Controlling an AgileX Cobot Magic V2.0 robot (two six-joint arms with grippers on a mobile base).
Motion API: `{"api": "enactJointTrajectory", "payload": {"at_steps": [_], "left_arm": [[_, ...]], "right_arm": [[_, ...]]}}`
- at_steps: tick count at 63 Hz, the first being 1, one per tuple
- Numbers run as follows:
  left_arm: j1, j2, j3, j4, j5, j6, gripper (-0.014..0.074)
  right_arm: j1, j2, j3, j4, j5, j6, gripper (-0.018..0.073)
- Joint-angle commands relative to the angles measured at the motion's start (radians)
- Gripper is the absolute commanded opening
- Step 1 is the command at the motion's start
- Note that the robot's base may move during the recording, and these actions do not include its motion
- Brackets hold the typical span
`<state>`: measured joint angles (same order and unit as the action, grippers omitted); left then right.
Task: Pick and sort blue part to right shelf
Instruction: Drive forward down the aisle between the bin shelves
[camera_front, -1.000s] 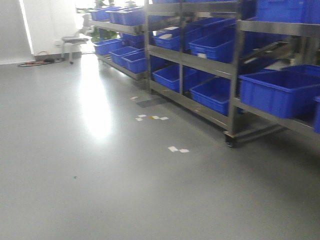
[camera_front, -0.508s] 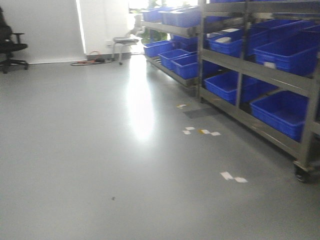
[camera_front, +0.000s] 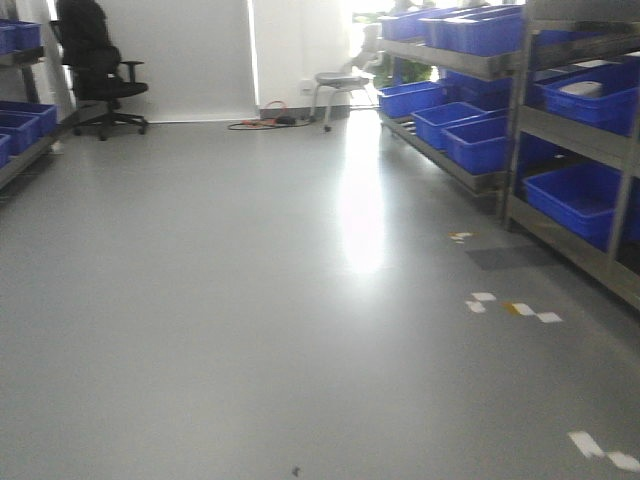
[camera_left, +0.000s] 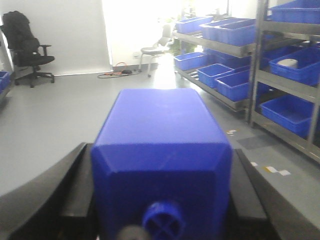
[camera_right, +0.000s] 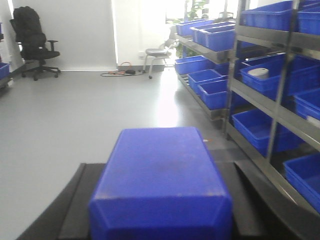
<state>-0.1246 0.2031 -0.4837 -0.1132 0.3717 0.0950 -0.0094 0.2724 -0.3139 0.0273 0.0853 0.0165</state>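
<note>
Mostly facing grey floor (camera_front: 250, 300), with the right shelf (camera_front: 570, 132) lining its right side and bearing tiers of blue bins (camera_front: 480, 142). Showing an office chair (camera_front: 92, 55) and a grey chair by the far wall. Clamping the blue part (camera_left: 162, 150) between the left fingers (camera_left: 65, 200), pressed on both sides, round cap (camera_left: 162, 225) toward the camera. Pinching a second blue block (camera_right: 160, 185) likewise between the right fingers (camera_right: 70, 205).
</note>
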Motion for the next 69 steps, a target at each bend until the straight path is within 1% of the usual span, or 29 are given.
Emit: {"api": "enactJointTrajectory", "payload": {"at_steps": [1, 69], "left_arm": [[-0.001, 0.011, -0.031, -0.003, -0.09, 0.003, 0.0384], [-0.001, 0.011, -0.031, -0.003, -0.09, 0.003, 0.0384]], "right_arm": [[-0.007, 0.009, -0.032, 0.002, -0.091, -0.006, 0.0435], [-0.007, 0.009, -0.032, 0.002, -0.091, -0.006, 0.0435]]}}
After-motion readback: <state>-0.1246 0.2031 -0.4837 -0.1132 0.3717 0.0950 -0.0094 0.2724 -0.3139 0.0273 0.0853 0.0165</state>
